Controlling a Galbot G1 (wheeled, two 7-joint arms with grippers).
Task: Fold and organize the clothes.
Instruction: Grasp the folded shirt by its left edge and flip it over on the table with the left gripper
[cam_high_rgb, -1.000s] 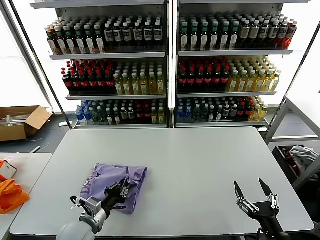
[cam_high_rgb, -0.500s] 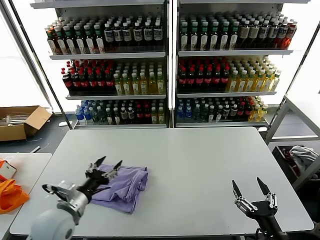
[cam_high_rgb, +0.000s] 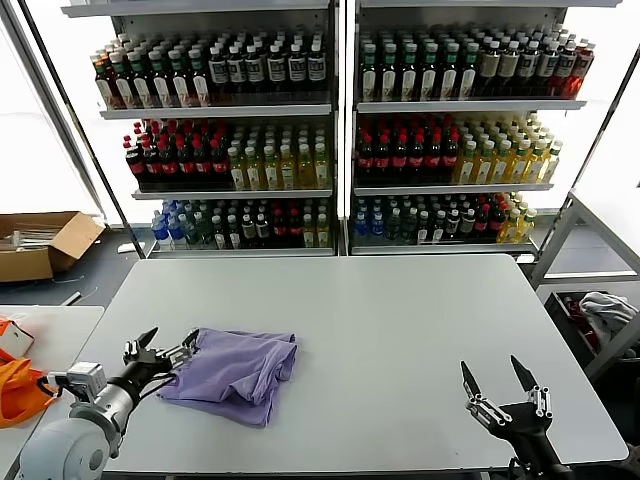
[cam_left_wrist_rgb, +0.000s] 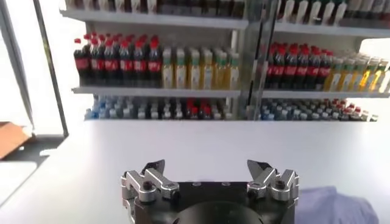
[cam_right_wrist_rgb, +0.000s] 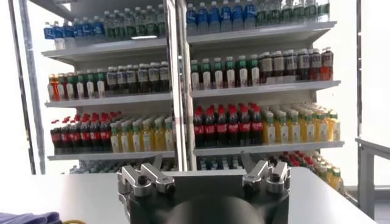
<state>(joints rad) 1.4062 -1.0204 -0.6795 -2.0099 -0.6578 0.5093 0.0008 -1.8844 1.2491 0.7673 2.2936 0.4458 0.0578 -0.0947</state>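
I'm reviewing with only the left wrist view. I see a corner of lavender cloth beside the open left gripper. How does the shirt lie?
Observer: In the head view, the lavender short-sleeved cotton T-shirt lies as a rumpled, folded bundle on the left front part of the grey table.
Operator: Where is the left gripper relative to it?
Observer: The left gripper is at the bundle's left edge, holding nothing. I cannot tell whether it touches the bundle.
Operator: And the right arm?
Observer: The right gripper is open and empty near the table's right front edge, far from the shirt.
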